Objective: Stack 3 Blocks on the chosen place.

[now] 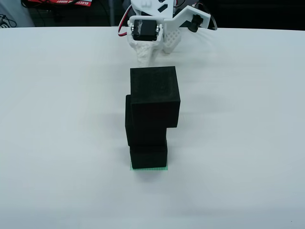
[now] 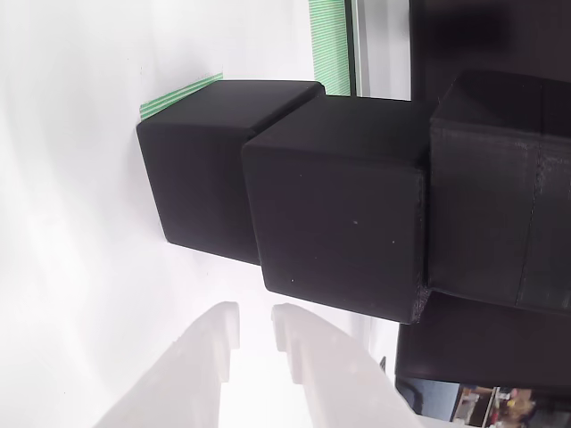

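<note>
Clear of the stack, the gripper (image 2: 254, 325) holds nothing, its fingers slightly parted. All three blocks (image 1: 151, 119) stand stacked, slightly staggered, on the green square (image 1: 148, 169); stacking looks done, with only withdrawal apparently left.

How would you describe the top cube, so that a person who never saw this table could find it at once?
On the white table, in the view from above, a stack of three black cubes stands on a green patch in front of the white gripper. The top cube looks largest there and sits shifted to the right of the middle cube and bottom cube.
</note>
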